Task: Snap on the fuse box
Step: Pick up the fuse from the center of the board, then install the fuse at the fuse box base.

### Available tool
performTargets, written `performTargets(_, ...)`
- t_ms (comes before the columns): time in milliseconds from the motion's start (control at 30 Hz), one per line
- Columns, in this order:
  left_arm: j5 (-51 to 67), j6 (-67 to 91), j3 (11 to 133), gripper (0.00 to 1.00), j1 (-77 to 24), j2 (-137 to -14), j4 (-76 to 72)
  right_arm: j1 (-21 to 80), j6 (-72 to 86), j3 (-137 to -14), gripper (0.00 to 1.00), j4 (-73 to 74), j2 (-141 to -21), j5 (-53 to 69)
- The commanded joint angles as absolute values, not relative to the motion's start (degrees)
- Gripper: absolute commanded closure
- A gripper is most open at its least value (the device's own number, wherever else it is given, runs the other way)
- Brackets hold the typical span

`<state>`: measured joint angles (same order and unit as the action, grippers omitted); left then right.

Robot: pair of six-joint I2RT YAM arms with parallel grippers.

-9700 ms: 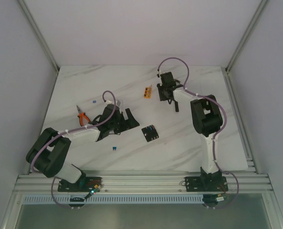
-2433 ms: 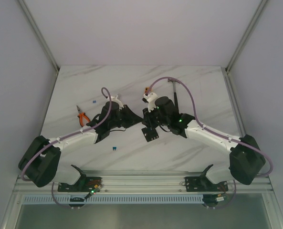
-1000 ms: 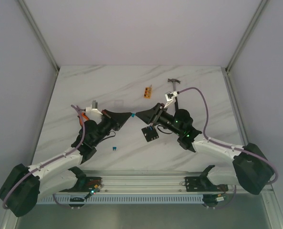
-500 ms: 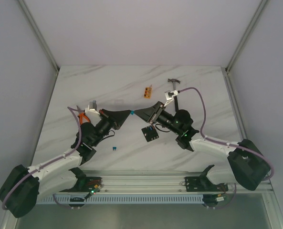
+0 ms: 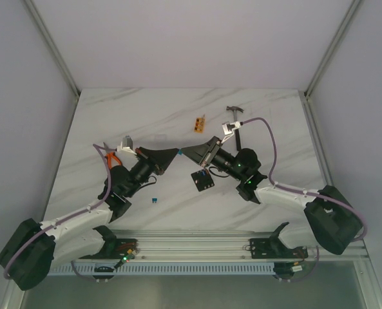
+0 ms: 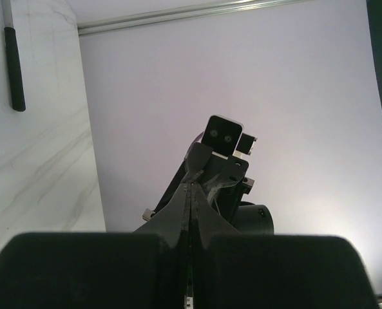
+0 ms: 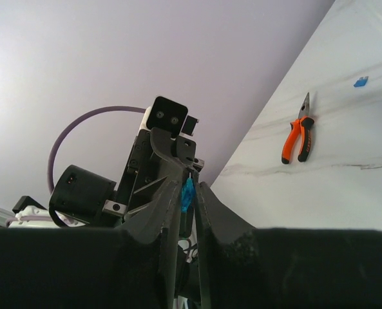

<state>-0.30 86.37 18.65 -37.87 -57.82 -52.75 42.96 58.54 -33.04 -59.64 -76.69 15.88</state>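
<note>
The fuse box (image 5: 202,179), a small black square with tiny blue fuses on top, lies flat on the marble table (image 5: 178,109), below and to the right of the grippers. Both grippers hang above the table, tip to tip. My left gripper (image 5: 176,153) is shut and holds a small blue fuse (image 5: 178,152) at its tip. In the right wrist view that blue fuse (image 7: 188,193) sits between the fingers of my right gripper (image 7: 187,185), which are still closing on it. The left gripper (image 6: 191,183) shows its jaws pressed together in its own view, and the fuse is hidden there.
Orange-handled pliers (image 5: 111,158) lie left of the left wrist. A small orange block (image 5: 200,122) and a hammer (image 5: 234,119) lie at the back. One loose blue fuse (image 5: 154,200) lies near the left forearm, another (image 7: 361,81) beyond the pliers.
My right gripper's jaws have narrowed onto the blue fuse over the last second. Both arms have edged slightly, and their tips stay together.
</note>
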Motion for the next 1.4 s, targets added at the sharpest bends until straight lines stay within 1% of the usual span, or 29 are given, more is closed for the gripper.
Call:
performTargets(0, -0.83, 87.60, 18.13, 1.00, -38.24, -58.16, -57.89, 42.89, 58.71, -32.17, 0.82, -64.22, -76.96, 16.60)
performTargets(33, -0.89, 87.69, 18.04, 1.00, -38.30, -58.17, -57.95, 42.89, 58.79, -32.10, 0.83, -64.30, -76.91, 16.68)
performTargets(200, -0.90, 87.50, 18.28, 1.00, -38.33, -58.27, -56.31, 42.85, 58.27, -31.83, 0.97, -63.72, -76.46, 16.54)
performTargets(233, -1.00, 87.33, 18.18, 0.99, -38.32, -58.21, -55.59, 42.81, 57.90, -31.82, 0.99, -62.96, -76.11, 16.40)
performTargets(267, -1.11, 87.11, 18.03, 0.95, -38.33, -58.01, -54.84, 42.80, 57.32, -31.89, 1.00, -61.60, -75.65, 16.29)
performTargets(400, -2.37, 84.20, 17.27, 0.83, -38.36, -56.65, -49.77, 42.80, 53.42, -32.81, 1.00, -51.84, -72.78, 14.99)
performTargets(600, -3.92, 76.86, 17.46, 0.65, -38.23, -54.36, -39.25, 42.25, 45.25, -37.86, 1.00, -29.57, -69.63, 14.00)
performTargets(767, -3.01, 69.19, 19.53, 0.56, -38.23, -55.33, -30.38, 42.10, 37.88, -44.79, 1.00, -9.14, -70.30, 12.19)
performTargets(867, -0.63, 65.81, 20.75, 0.50, -38.23, -57.89, -28.22, 42.10, 33.34, -49.47, 1.00, 1.83, -72.02, 10.07)
performTargets(1000, 2.77, 64.39, 21.27, 0.45, -38.24, -62.39, -29.20, 42.10, 27.88, -55.70, 1.00, 13.65, -75.60, 8.36)
performTargets(1133, 6.23, 62.72, 23.28, 0.41, -38.23, -67.96, -28.76, 42.10, 23.73, -60.72, 1.00, 22.39, -79.67, 5.70)
performTargets(1367, 11.36, 61.26, 27.74, 0.37, -38.23, -77.44, -28.21, 42.15, 19.25, -66.62, 1.00, 31.46, -86.02, 0.37)
